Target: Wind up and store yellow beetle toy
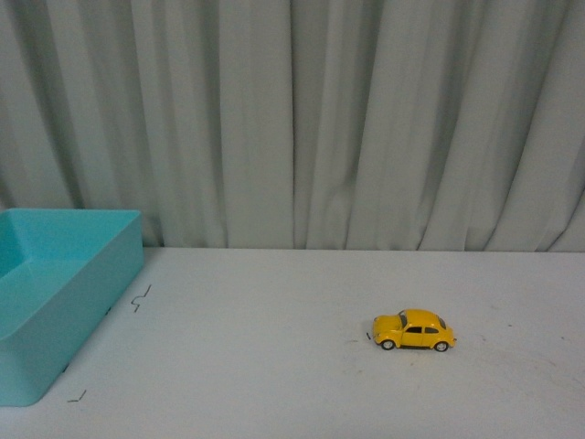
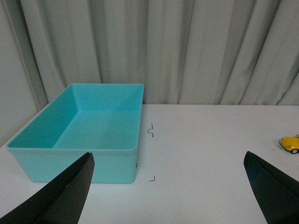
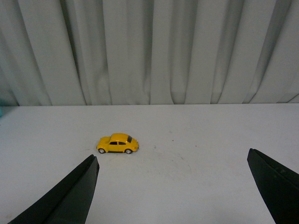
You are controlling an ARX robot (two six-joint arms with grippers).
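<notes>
The yellow beetle toy (image 1: 413, 330) stands on its wheels on the white table, right of centre in the front view, nose pointing left. In the right wrist view the yellow beetle toy (image 3: 117, 143) sits ahead of my right gripper (image 3: 173, 161), nearer its left finger, untouched. That gripper is open with nothing between its black fingers (image 3: 70, 196). My left gripper (image 2: 168, 161) is open too, empty, over bare table beside the bin; the yellow beetle toy (image 2: 290, 143) shows only partly at that view's edge. Neither arm appears in the front view.
A turquoise plastic bin (image 1: 82, 274) stands open and empty at the table's left; in the left wrist view the turquoise bin (image 2: 117, 91) lies just ahead. Small dark corner marks (image 1: 139, 300) are drawn on the table beside it. A grey pleated curtain (image 1: 292, 119) closes the back.
</notes>
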